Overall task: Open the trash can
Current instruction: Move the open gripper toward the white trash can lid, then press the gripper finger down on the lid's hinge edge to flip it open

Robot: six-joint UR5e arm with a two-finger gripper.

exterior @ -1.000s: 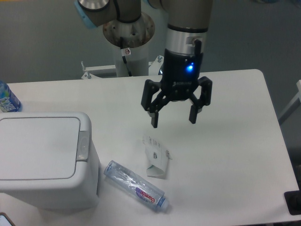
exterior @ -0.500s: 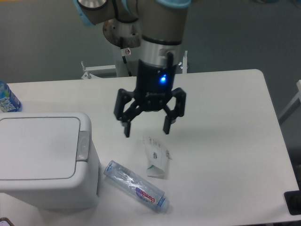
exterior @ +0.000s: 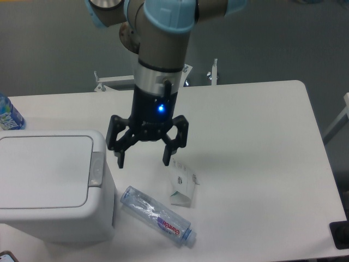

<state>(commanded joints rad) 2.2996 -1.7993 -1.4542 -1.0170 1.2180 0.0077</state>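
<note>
Right now your gripper (exterior: pixel 144 161) hangs above the table (exterior: pixel 262 164) with its two fingers spread wide apart and nothing between them; a blue light glows on its black body. It sits just to the right of the trash can (exterior: pixel 52 185), slightly above the level of the lid, and does not touch it. You will find the trash can at the front left of the table: a white boxy bin with rounded corners, its flat lid (exterior: pixel 43 170) lying shut, and its grey latch button (exterior: pixel 97 168) on the lid's right edge, the side facing your gripper. In front of the gripper, a clear plastic bottle (exterior: pixel 157 215) lies on its side, its near end pointing toward the front edge and its other end close to the bin's lower right corner. Just beside the bottle, to its upper right, a small white carton (exterior: pixel 181 182) lies flat and looks crumpled. At the far left edge, behind the bin, part of a blue-labelled bottle (exterior: pixel 8 113) shows.
</note>
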